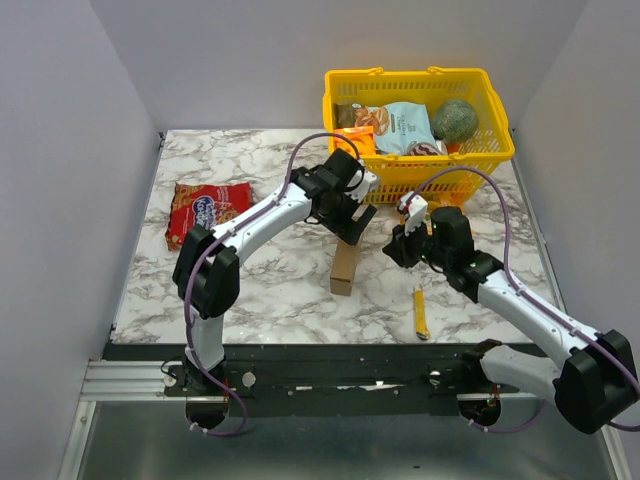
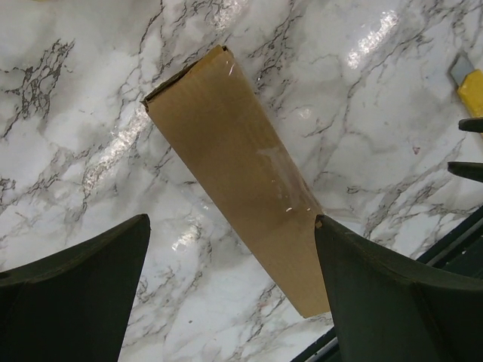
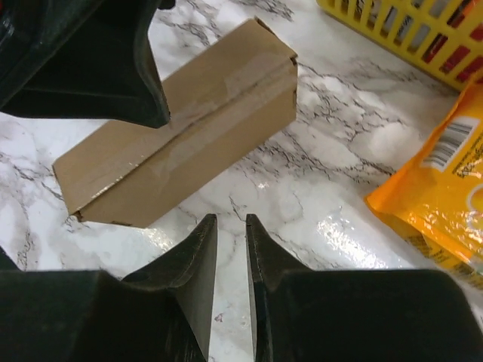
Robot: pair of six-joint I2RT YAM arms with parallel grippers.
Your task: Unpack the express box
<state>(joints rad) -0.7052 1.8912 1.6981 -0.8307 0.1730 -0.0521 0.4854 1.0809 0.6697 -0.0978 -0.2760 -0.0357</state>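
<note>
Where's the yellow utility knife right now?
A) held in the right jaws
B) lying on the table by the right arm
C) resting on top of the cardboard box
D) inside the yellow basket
B: the yellow utility knife lies flat on the marble table just in front of the right arm, apart from the express box, with nothing gripping it.
</note>
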